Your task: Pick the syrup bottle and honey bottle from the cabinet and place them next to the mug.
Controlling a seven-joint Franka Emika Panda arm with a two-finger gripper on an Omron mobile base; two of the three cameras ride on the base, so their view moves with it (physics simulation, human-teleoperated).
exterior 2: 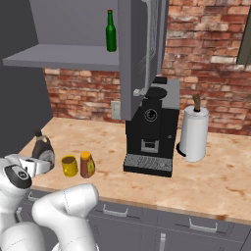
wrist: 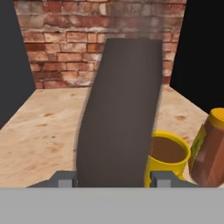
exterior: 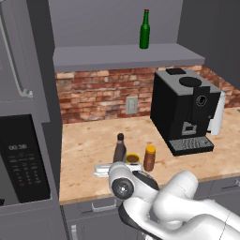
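The tall dark brown syrup bottle (exterior: 119, 149) (exterior 2: 43, 147) (wrist: 120, 113) stands upright over the counter, just left of the yellow mug (exterior: 132, 159) (exterior 2: 69, 165) (wrist: 168, 153). My gripper (exterior: 111, 166) (exterior 2: 41, 164) (wrist: 112, 178) is shut on the bottle's lower body, one fingertip on each side. The bottle's base is hidden, so I cannot tell whether it rests on the counter. The squat honey bottle (exterior: 149, 158) (exterior 2: 87, 164) (wrist: 210, 148) with its orange cap stands on the mug's right side. The grey cabinet (exterior: 126, 56) (exterior 2: 63, 56) is above.
A slim green bottle (exterior: 145, 30) (exterior 2: 111, 32) stands on the cabinet shelf. A black coffee machine (exterior: 185, 110) (exterior 2: 149, 130) and a paper towel roll (exterior 2: 193, 132) stand to the right on the wooden counter (exterior: 89, 140). A microwave (exterior: 21, 159) is at the left.
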